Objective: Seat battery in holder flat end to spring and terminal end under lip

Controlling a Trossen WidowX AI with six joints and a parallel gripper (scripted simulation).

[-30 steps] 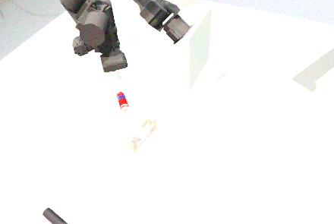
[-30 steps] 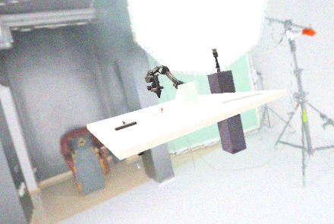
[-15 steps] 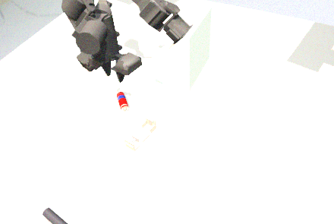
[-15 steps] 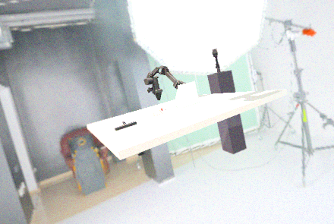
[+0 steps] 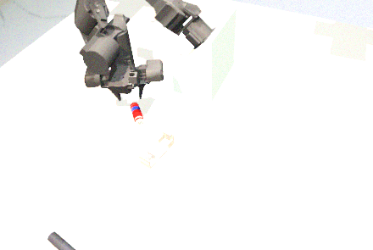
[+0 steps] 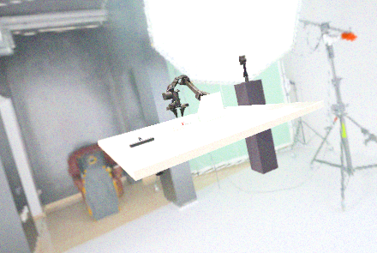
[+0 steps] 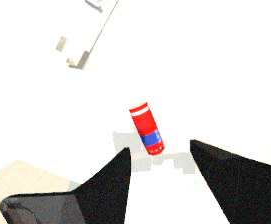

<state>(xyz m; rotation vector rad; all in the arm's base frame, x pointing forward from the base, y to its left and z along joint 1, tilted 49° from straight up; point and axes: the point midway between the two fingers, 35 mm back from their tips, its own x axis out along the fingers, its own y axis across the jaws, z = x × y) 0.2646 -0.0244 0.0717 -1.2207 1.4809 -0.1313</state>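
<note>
Hovering with end effector [image 5: 130, 99] [image 6: 176, 116] [image 7: 160, 145] spread and holding nothing, just short of the red-and-blue battery [image 5: 136, 113] [image 6: 183, 123] [image 7: 147, 129], lying on the bench [image 5: 254, 161] [image 6: 206, 141] beside the holder [image 5: 171, 141] [image 7: 85, 61]; likely needing centring over it, fingers straddling evenly, before lowering and squeezing gently.

On the counter [image 5: 263, 148] [image 6: 240, 129], the battery [image 5: 136, 113] [image 6: 183, 123] [image 7: 147, 129] is lying outside the holder [image 5: 158, 150] [image 7: 81, 57], near it and apart from it. In the top view, the holder is sitting below the battery and slightly to its right. A block [image 5: 223, 55] [image 6: 211, 106] is standing to the right of the battery and above the holder, while a bar [image 5: 61, 241] [image 6: 141, 142] is lying well apart, toward the lower left.
</note>
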